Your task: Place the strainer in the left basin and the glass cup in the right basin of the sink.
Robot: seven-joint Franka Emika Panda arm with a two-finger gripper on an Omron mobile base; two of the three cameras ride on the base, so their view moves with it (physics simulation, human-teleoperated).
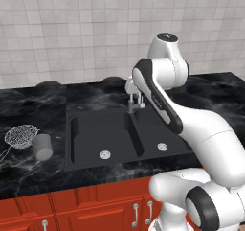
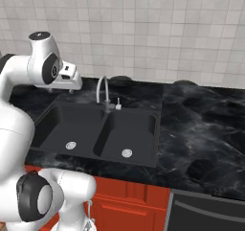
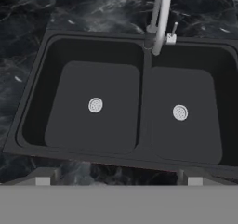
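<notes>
The black marbled counter [image 1: 33, 105] is stretching across the kitchen under a pale tiled wall [image 1: 72, 28], with red cabinet fronts [image 1: 72, 206] running below it. The sink [image 1: 69, 144] is sitting recessed in the counter, its two black basins lying side by side. The left basin [image 3: 93, 107] — the wider, squarish one — is holding nothing but its round silver drain [image 3: 95, 105], and the right basin [image 3: 186, 114], the narrower one, is likewise showing just its own drain [image 3: 180, 112]. A curved silver faucet [image 2: 102, 91] is rising from the back rim at the divider between them.

The white arm is reaching up and over the sink, with the hand looking down on both basins. The gripper [image 3: 118, 177] is hanging above the front rim of the sink with its jaws spread wide apart, the two fingertips [image 3: 42, 177] standing well apart at the bottom of the hand view and gripping nothing.

Over on the counter left of the sink, well apart from the gripper, the glass cup [image 1: 42, 146] is standing upright near the sink's left rim. The strainer [image 1: 20, 136] is resting just beside it — on its far left — mesh bowl close against the cup, its thin wire handle [image 1: 5, 153] trailing off toward the left edge of the left base view.
</notes>
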